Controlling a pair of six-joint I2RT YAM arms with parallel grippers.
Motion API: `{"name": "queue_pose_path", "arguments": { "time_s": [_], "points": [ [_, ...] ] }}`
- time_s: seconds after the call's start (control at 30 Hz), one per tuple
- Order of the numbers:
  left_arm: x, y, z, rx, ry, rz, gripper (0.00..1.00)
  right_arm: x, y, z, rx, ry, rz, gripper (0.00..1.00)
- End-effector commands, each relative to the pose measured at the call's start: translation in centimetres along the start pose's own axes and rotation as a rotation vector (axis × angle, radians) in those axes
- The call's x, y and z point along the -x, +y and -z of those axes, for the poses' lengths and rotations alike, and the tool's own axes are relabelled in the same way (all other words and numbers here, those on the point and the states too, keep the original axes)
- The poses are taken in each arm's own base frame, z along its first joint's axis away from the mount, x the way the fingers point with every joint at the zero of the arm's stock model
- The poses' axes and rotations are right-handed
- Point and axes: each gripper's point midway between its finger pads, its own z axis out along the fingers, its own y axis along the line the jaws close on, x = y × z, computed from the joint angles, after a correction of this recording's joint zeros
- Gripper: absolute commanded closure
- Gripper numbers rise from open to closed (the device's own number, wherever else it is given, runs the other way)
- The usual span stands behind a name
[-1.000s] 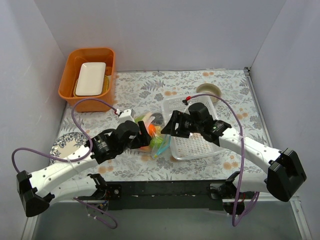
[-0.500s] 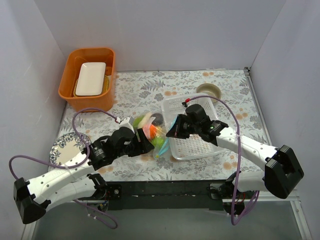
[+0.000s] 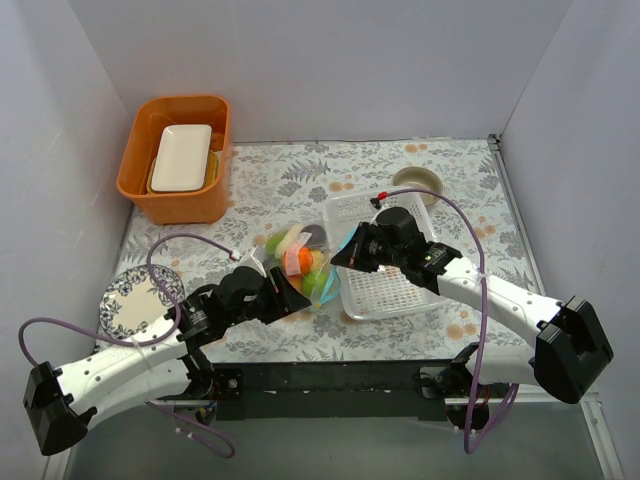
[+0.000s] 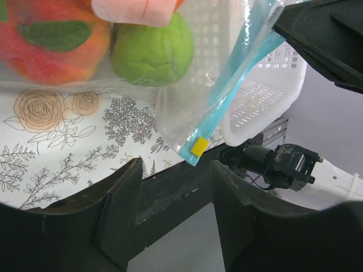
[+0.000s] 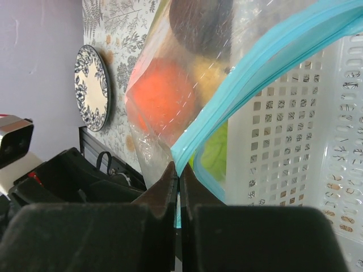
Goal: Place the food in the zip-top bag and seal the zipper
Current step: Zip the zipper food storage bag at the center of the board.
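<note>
The clear zip-top bag (image 3: 300, 262) lies on the floral table just left of the white basket. The food inside shows through it: an orange piece (image 5: 161, 96), a dark plum (image 5: 198, 20), a peach (image 4: 54, 42) and a green fruit (image 4: 150, 51). The teal zipper (image 5: 255, 68) runs along the bag's mouth beside the basket. My right gripper (image 5: 178, 170) is shut on the zipper, seen from above at the basket's left rim (image 3: 342, 255). My left gripper (image 4: 177, 167) is open and empty, just short of the bag's yellow-tabbed corner (image 4: 198, 146).
The white perforated basket (image 3: 390, 290) stands right of the bag. An orange bin (image 3: 135, 170) holding a white tray sits at the back left. A patterned plate (image 3: 130, 300) lies near the left arm, and a small bowl (image 3: 418, 182) stands at the back right.
The right gripper has shut on the teal zipper strip. The left gripper has drawn back from the bag toward the near edge, with its jaws narrower.
</note>
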Motion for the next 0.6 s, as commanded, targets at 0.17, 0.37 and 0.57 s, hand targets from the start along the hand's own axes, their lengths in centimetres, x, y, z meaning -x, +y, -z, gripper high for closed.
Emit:
{"name": "queue_pose_path", "arguments": {
  "time_s": [0.17, 0.37, 0.57],
  "points": [
    [0.1, -1.2, -0.4, -0.163, -0.042, 0.209, 0.49, 1.5, 1.5, 0.9, 0.065, -0.061, -0.004, 0.99],
    [-0.3, -1.1, -1.2, -0.23, -0.037, 0.337, 0.49, 1.5, 1.6, 1.0, 0.067, -0.059, -0.004, 0.99],
    [-0.1, -0.8, -1.7, -0.296, -0.06, 0.436, 0.49, 1.3, 1.6, 1.3, 0.071, -0.054, -0.001, 0.99]
  ]
}}
